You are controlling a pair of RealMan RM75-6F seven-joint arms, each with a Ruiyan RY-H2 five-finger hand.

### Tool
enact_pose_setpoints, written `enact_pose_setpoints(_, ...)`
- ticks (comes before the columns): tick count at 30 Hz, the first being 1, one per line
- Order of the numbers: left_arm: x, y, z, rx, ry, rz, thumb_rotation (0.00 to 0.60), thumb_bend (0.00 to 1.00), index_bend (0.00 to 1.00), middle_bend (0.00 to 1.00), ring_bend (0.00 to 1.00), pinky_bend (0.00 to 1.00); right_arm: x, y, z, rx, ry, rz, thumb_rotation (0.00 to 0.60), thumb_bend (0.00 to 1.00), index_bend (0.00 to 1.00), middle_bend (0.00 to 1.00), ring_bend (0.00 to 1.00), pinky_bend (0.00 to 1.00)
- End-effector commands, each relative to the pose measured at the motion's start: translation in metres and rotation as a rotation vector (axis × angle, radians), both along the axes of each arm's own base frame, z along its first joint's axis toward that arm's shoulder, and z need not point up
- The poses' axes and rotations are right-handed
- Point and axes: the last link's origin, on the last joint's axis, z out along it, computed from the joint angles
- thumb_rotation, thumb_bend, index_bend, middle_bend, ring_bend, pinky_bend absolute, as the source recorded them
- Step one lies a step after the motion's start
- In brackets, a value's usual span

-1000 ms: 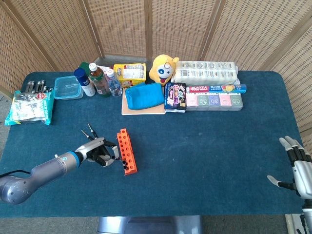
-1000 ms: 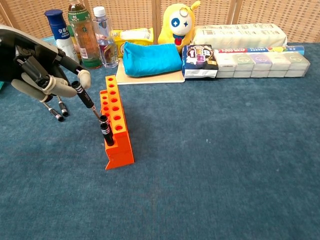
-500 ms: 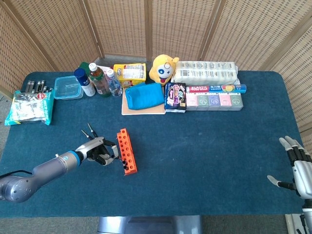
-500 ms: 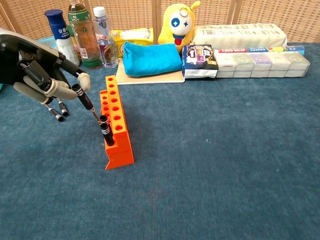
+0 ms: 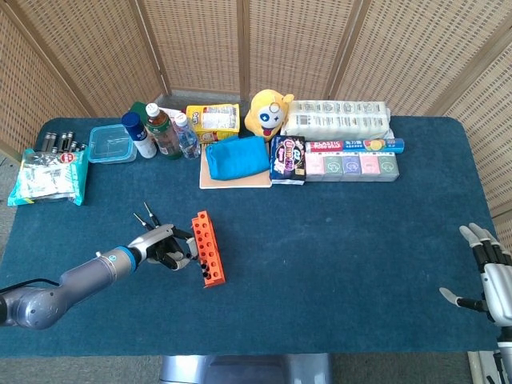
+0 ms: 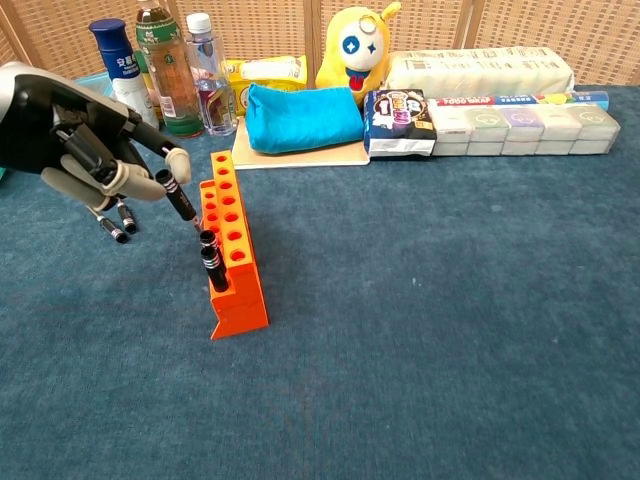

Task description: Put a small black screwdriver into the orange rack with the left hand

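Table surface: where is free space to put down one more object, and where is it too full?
The blue table is bare from the orange rack across to the right hand, and along the front edge. The back row, from the bottles to the pastel boxes, is crowded. Left of the rack, the left hand and two loose screwdrivers take the room.

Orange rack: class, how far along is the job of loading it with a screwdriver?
Done: two screwdrivers already stand in the rack. In hand: the left hand holds a third screwdriver tilted, its tip at the rack's holes, not seated. Left: push it in and release. Two more lie on the table.
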Motion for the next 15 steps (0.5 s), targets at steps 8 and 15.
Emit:
enact_pose_setpoints(8,0.0013,-0.0004,0.0022,0.000,-0.005,0.000,0.600,0.46,0.63,1.00,1.00,1.00,0.0002,0.0003,0.0005,0.000,-0.002,0.001,0.600,0.00,0.01,0.03,0.04,0.08)
enact_pose_setpoints(15,-0.0004,-0.0006,-0.0008,-0.011,-0.002,0.003,0.600,0.46,0.63,1.00,1.00,1.00,-0.0002,0.0003,0.0007,-0.001,-0.001,-0.001,0.600,0.00,0.01,0.03,0.04,0.08)
